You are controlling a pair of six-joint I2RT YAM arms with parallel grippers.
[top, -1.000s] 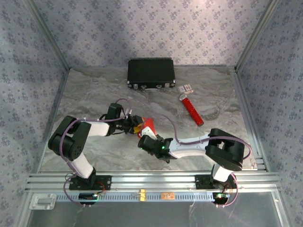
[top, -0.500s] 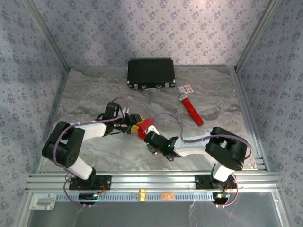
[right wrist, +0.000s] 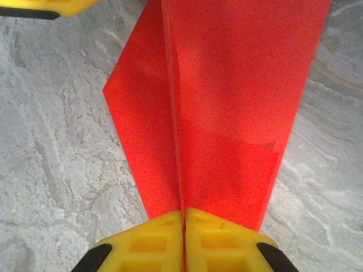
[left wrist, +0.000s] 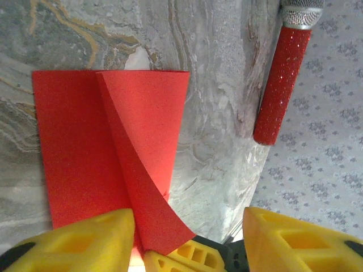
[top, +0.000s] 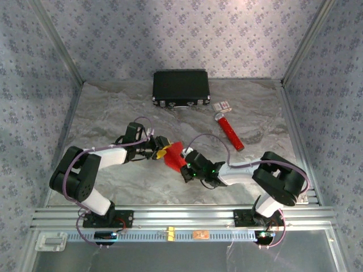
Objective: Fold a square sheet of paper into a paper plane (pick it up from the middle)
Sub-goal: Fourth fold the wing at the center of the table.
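The red paper (top: 173, 155) is folded into a creased shape with a centre ridge and two flaps, held just above the marble table. My right gripper (right wrist: 183, 225) is shut on the near end of that ridge, and the paper (right wrist: 232, 85) fans out ahead of it. In the top view the right gripper (top: 185, 168) sits at the paper's lower right. My left gripper (top: 161, 152) is at the paper's left side. Its fingers (left wrist: 85, 238) stand wide apart, one beside the paper (left wrist: 85, 147) and the other well clear of it.
A black case (top: 180, 86) lies at the back of the table. A red tube with a white end (top: 229, 131) lies to the right, with a small box (top: 222, 105) above it. The tube (left wrist: 281, 85) also appears ahead of the left gripper.
The right gripper has turned with the paper pinched in it. The left gripper has barely moved, its fingers staying apart.
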